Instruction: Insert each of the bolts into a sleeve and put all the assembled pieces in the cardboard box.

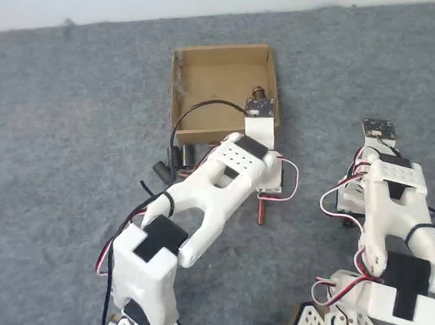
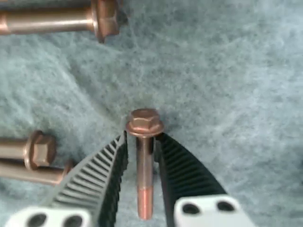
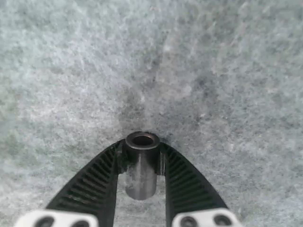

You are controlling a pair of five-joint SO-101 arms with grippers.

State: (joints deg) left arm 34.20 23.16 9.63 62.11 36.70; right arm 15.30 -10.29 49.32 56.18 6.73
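In the left wrist view my left gripper [image 2: 140, 139] is closing on a copper bolt [image 2: 144, 161], its fingers on either side of the shank just below the hex head. Other bolts lie on the grey felt close by: one [image 2: 57, 20] farther off and two [image 2: 28, 153] side by side. In the right wrist view my right gripper [image 3: 141, 147] is shut on a dark sleeve [image 3: 141, 170], whose open bore faces toward the camera, above bare felt. The cardboard box [image 1: 183, 60] stands open at the back centre. The left arm [image 1: 219, 181] ends at the box's front wall. A bolt shank [image 1: 261, 210] pokes out under its wrist.
Dark sleeves [image 1: 161, 169] lie in front of the box's left corner, partly hidden by the left arm and its cable. The right arm [image 1: 389, 194] stands folded at the right. Open felt stretches to the left of the box and between the arms.
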